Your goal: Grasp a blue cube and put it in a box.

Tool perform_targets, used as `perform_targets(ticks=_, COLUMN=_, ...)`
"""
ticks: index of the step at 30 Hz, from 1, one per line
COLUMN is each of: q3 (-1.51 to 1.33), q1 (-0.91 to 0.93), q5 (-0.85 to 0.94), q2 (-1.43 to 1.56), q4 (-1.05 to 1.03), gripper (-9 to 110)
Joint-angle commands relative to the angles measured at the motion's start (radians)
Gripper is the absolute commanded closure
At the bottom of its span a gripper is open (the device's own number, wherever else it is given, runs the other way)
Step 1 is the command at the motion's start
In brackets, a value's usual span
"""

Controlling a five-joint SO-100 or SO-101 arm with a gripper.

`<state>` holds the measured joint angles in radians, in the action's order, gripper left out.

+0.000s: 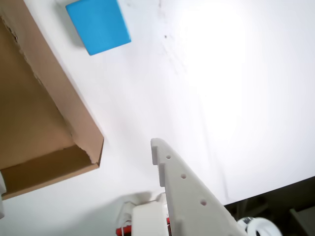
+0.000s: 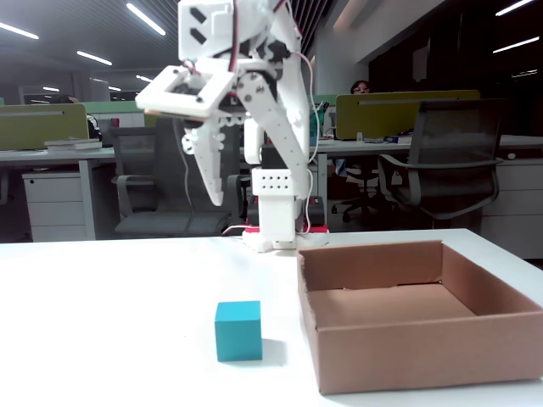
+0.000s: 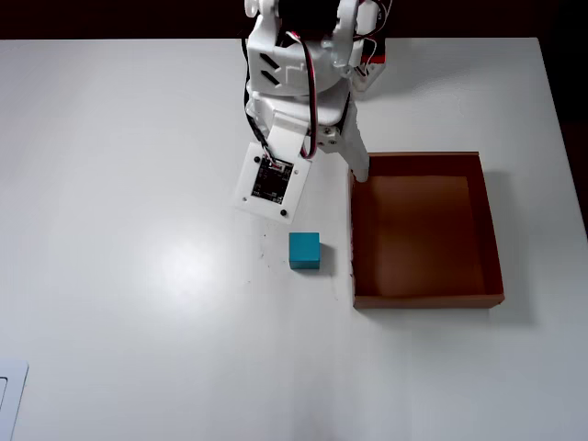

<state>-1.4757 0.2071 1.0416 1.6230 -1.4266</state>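
Observation:
The blue cube sits on the white table just left of the box in the fixed view. It also shows in the overhead view and at the top left of the wrist view. The box is a shallow brown cardboard tray, empty inside, seen in the overhead view and the wrist view. My gripper hangs high above the table, behind the cube and near the box's back left corner. Its jaws are spread wide and hold nothing. One finger shows in the wrist view, the other finger in the overhead view.
The arm's base stands at the table's far edge behind the box. The table's far edge shows in the wrist view. Office desks and chairs stand beyond the table. A white object's corner lies at the overhead view's lower left.

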Motion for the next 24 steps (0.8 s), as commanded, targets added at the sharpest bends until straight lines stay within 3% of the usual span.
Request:
perform_targets(ticks=1, q3=0.141, q1=0.015, q5=0.051, q2=-0.066, q4=-0.009, gripper=63)
perform_targets(ticks=10, q3=0.399, q1=0.009, q5=0.084, q2=-0.296, q4=-0.037, gripper=62)
perform_targets(ticks=24, q3=0.439, q1=0.002, q5=0.141, q2=-0.449, q4=0.029, gripper=66)
